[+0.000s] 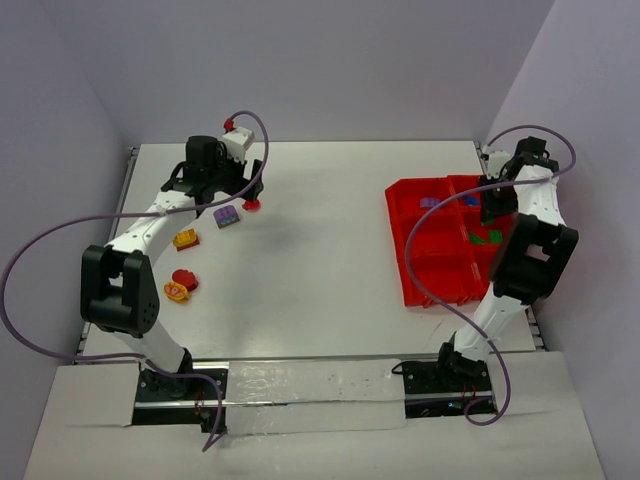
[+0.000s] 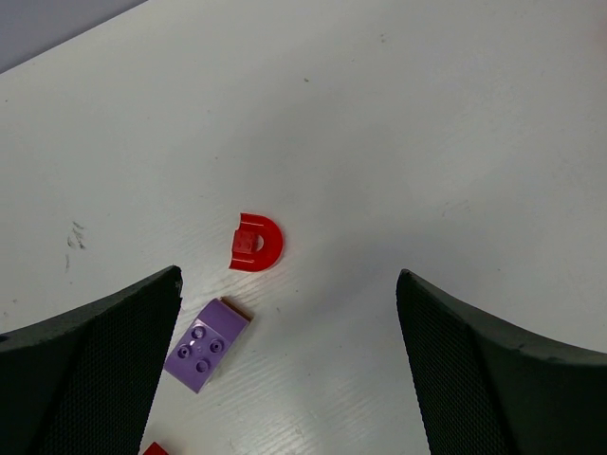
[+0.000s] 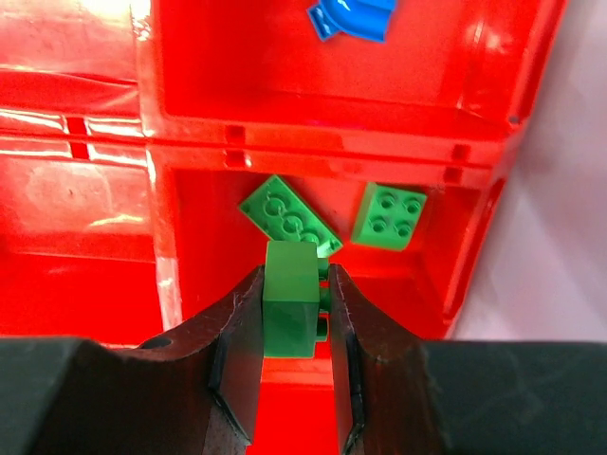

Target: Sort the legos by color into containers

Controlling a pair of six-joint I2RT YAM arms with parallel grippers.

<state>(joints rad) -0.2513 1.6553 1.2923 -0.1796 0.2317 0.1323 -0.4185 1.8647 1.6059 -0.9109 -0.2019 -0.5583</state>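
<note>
The red tray of containers [image 1: 432, 270] stands at the table's right. Above one of its compartments my right gripper [image 3: 295, 271] is shut on a green lego [image 3: 290, 296]; two more green legos [image 3: 287, 218] [image 3: 389, 216] lie on the floor below. A blue piece [image 3: 349, 17] lies in the compartment beyond. At the far left my left gripper [image 2: 289, 280] hangs open over the table. A red half-round lego [image 2: 256, 243] lies just ahead of its fingers. A purple lego [image 2: 206, 344] lies by its left finger, touching neither.
More legos lie loose at the left: a yellow-orange one [image 1: 185, 239], a red one [image 1: 184, 278] and a yellow-and-red one [image 1: 176, 292]. A purple piece [image 1: 430, 202] rests in a far tray compartment. Walls close in the table at the back and sides.
</note>
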